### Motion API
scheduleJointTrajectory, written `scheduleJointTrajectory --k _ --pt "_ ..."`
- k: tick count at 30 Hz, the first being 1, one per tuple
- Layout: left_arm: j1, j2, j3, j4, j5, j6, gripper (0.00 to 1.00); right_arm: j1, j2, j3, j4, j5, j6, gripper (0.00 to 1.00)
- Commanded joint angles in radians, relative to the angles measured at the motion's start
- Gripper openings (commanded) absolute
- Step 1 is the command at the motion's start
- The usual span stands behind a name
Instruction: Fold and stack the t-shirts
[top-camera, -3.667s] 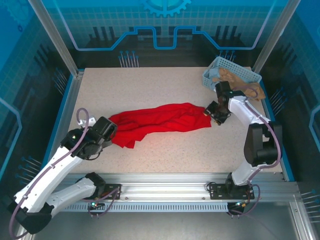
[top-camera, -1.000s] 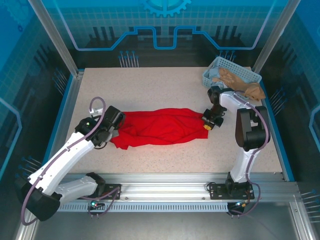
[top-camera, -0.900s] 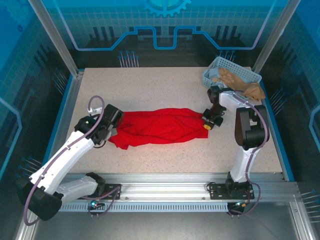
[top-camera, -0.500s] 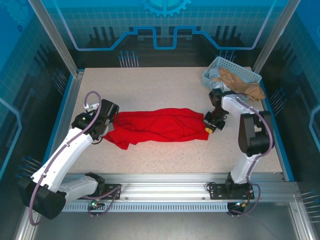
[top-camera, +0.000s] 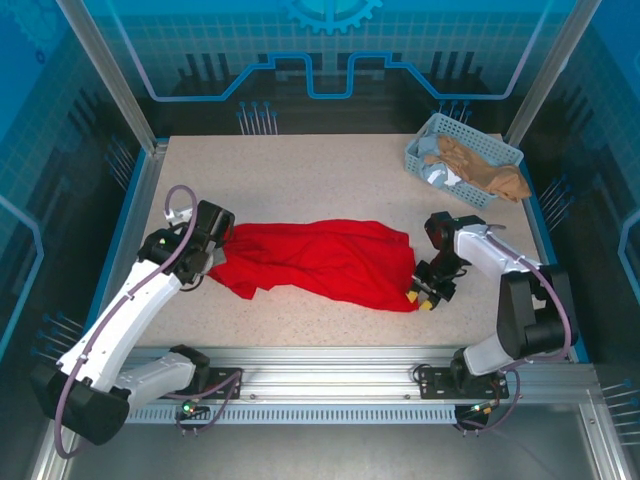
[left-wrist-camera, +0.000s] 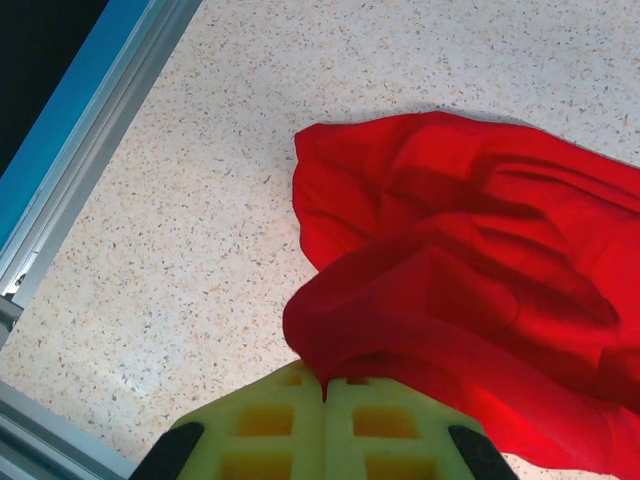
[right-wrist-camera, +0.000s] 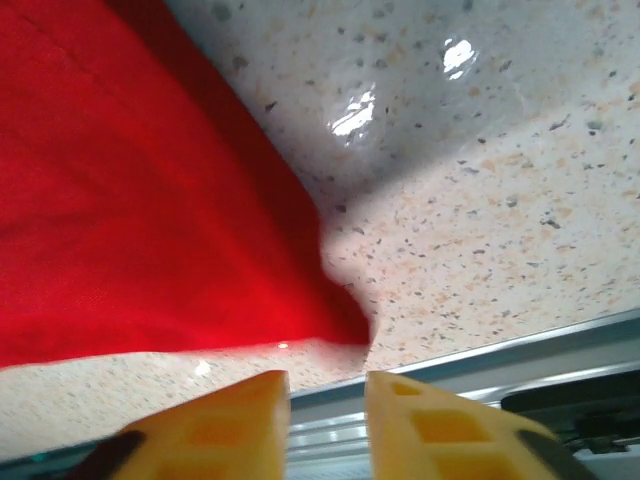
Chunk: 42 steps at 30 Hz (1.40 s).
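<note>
Since the right end effector (top-camera: 424, 298) has dragged one corner nearward, its jaws now stand slightly apart, gripping nothing | red t-shirt (top-camera: 320, 260) lies wider across the mid tabletop (top-camera: 300, 180), so flattening has advanced | left end effector (left-wrist-camera: 325, 385) clamped on the shirt's left edge | basket (top-camera: 425, 150) far right

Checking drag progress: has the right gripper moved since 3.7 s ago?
Yes. The right gripper moved toward the near edge, away from the pale blue plastic lattice basket.
</note>
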Motion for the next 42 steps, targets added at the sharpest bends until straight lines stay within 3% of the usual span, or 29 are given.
scheduleJointTrajectory --k 1,5,12,19,27,35,42 --pt "0.011 0.011 0.001 -0.003 0.009 0.027 0.00 -0.007 -0.009 0.058 0.032 0.068 0.006 0.47" --pt "0.011 0.012 0.006 0.004 0.010 0.033 0.00 -0.006 0.003 0.097 0.157 0.101 -0.053 0.53" --pt "0.011 0.022 0.010 0.012 0.024 0.033 0.00 -0.020 0.115 0.064 0.285 0.085 -0.164 0.44" --pt "0.011 0.037 0.021 0.015 0.032 0.036 0.00 -0.019 0.165 0.024 0.302 0.068 -0.194 0.42" --pt "0.011 0.039 0.025 0.018 0.038 0.038 0.00 -0.005 0.055 -0.107 0.309 0.020 -0.184 0.56" --pt "0.011 0.047 0.028 0.026 0.047 0.036 0.00 0.003 -0.004 -0.174 0.322 -0.014 -0.173 0.56" --pt "0.011 0.046 0.025 0.027 0.051 0.032 0.00 0.007 -0.029 -0.167 0.326 -0.063 -0.147 0.43"
